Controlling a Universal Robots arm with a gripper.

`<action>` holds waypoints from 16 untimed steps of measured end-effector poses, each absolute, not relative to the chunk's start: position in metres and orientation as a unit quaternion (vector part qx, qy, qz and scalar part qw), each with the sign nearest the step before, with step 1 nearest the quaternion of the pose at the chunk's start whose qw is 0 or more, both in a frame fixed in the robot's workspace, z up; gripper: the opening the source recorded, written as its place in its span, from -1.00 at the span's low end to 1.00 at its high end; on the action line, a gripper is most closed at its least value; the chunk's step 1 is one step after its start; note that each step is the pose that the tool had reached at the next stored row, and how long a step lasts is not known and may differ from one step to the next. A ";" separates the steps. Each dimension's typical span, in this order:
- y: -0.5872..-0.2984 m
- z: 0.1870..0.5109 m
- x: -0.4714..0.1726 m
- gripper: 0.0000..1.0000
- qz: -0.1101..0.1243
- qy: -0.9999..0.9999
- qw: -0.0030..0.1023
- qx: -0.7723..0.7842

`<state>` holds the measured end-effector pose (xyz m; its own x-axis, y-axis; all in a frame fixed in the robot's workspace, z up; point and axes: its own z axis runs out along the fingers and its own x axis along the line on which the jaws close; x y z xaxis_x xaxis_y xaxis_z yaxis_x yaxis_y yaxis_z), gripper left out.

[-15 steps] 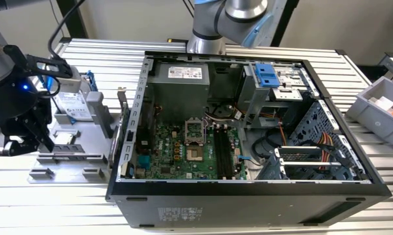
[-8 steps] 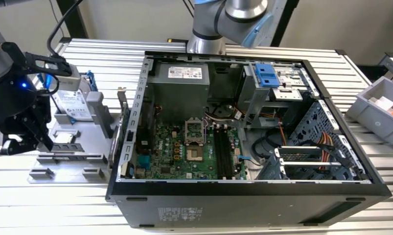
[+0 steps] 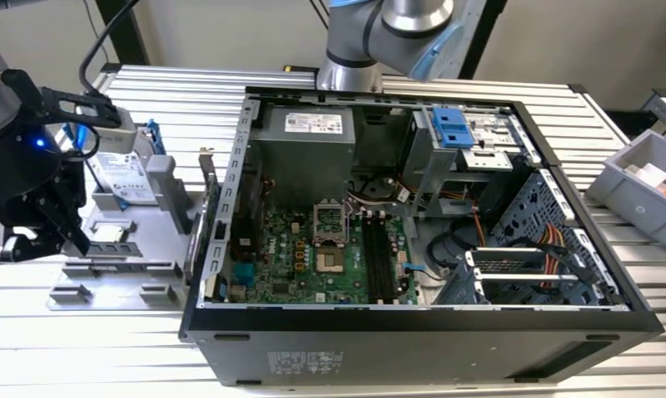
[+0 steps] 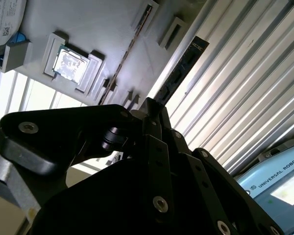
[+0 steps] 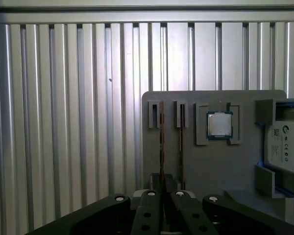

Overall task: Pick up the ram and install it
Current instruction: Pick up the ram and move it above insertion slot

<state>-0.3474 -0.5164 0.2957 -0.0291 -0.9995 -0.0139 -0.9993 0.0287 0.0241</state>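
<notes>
A black tool point(image 4: 150, 105) was seen in both wrist views, built of flat linked bars pinned with round silver screws point(image 4: 160, 204). In the exterior view, a small blue light point(image 3: 40, 143) was lit on the black wrist body, a black cable point(image 3: 89, 58) was looped above it, and silver-grey arm tubes point(image 3: 349, 50) were capped in pale blue.
</notes>
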 end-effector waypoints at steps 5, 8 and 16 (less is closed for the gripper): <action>-0.516 0.301 -0.347 -1.00 -0.014 -0.717 0.003 0.697; -0.516 0.301 -0.347 -1.00 -0.014 -0.717 0.003 0.697; -0.516 0.303 -0.347 -1.00 -0.014 -0.717 0.003 0.697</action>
<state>-0.3473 -0.5164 0.3028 -0.0290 -0.9995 -0.0140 -0.9993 0.0286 0.0241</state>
